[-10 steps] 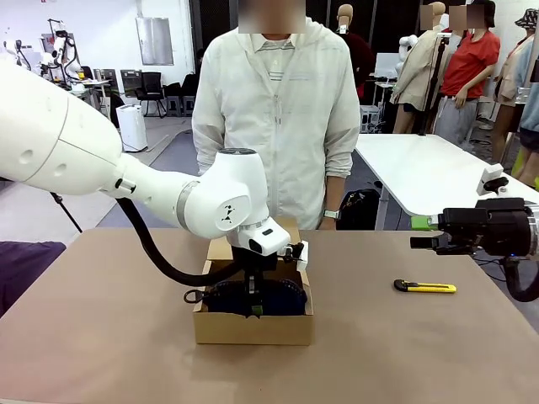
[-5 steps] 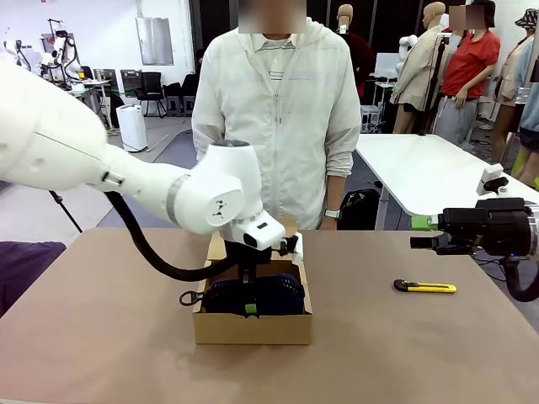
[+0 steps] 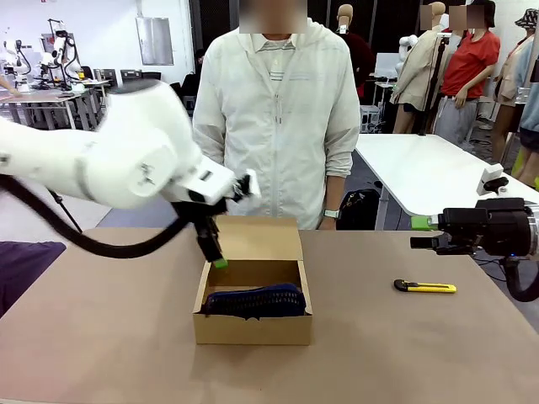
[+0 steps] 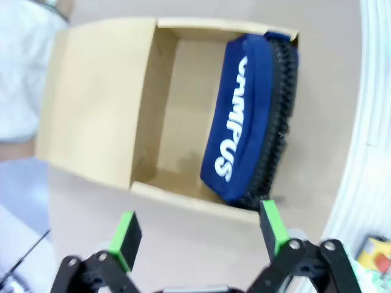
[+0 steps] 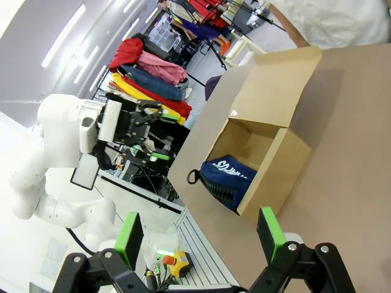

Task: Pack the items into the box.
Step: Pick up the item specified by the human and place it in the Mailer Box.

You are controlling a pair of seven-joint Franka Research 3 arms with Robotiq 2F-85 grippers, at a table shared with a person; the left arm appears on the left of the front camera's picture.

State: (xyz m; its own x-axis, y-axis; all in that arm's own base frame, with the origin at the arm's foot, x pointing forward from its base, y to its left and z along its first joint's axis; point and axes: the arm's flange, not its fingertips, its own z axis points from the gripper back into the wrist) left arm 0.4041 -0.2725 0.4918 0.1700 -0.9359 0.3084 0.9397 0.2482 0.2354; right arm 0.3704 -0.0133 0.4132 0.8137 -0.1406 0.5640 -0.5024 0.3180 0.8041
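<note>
Left gripper point(image 4: 197, 227) spread wide, empty, angled down above box point(image 4: 98, 104), pouch point(image 4: 241, 122) inside.

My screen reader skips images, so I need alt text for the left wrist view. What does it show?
A navy blue pouch with white lettering lies inside an open cardboard box, against one wall, with the lid flap folded back. The left gripper stands open and empty in the foreground.

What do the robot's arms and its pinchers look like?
The left arm is fat, round and shiny white, with a black cable looping under it. The left gripper and right gripper are black and bony-looking, each tipped with two bright green pads.
</note>
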